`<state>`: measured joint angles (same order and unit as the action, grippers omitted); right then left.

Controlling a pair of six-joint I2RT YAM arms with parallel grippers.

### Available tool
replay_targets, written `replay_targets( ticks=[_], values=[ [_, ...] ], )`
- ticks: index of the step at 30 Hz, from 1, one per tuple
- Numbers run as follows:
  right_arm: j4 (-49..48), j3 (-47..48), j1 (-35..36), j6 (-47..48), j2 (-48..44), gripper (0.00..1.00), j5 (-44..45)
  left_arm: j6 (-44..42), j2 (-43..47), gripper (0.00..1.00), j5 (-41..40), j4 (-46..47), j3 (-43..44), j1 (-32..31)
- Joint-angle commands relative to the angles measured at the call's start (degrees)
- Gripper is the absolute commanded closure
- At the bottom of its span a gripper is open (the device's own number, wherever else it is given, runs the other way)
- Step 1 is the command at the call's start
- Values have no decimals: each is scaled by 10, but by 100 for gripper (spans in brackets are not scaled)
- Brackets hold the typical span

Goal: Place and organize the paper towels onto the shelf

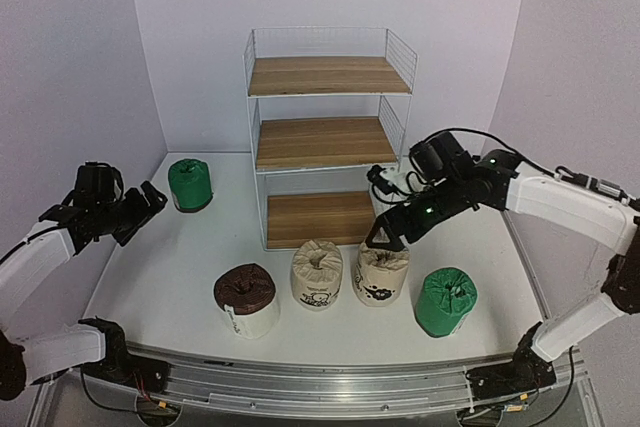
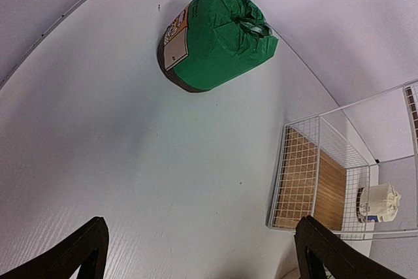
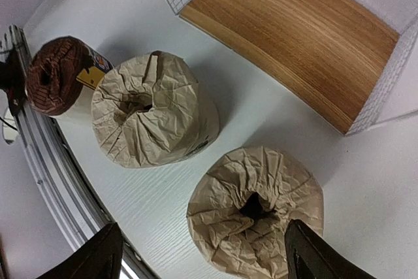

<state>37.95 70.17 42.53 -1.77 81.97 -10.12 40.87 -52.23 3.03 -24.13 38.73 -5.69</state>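
Observation:
The shelf stands at the back middle, all three boards bare. A green roll stands left of it. In front are a brown-topped white roll, two beige rolls and a second green roll. A white roll sits by the shelf's right side, partly hidden by my right arm. My left gripper is open and empty, short of the left green roll. My right gripper is open, above the right beige roll.
The table's metal front rail runs along the near edge. The shelf's bottom board shows in the right wrist view beyond the other beige roll and the brown-topped roll. White walls close in the back and sides.

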Motion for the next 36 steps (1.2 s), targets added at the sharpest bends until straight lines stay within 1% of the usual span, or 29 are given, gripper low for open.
replay_targets(
  ticks=[1, 5, 12, 24, 25, 29, 33, 36],
  values=[
    [89, 77, 56, 93, 83, 19, 96, -21, 10, 0, -7, -17, -8, -1],
    [115, 98, 80, 107, 121, 19, 123, -26, 16, 0, -13, -27, -11, -1],
    [155, 108, 107, 97, 139, 21, 159, -24, 22, 0, -24, -31, -18, -1],
    [152, 134, 110, 121, 216, 34, 210, -21, -1, 0, -32, -30, -16, -1],
    [152, 134, 110, 125, 223, 36, 213, -21, -1, 0, -44, -32, -16, -1],
    [152, 132, 110, 129, 233, 45, 215, -18, 0, 0, -43, -35, -17, -1],
    [153, 125, 110, 139, 221, 61, 194, -17, 5, 0, -44, -37, -22, -1],
    [152, 124, 110, 153, 208, 70, 178, -16, 6, 0, -45, -38, -22, -1]
  ],
)
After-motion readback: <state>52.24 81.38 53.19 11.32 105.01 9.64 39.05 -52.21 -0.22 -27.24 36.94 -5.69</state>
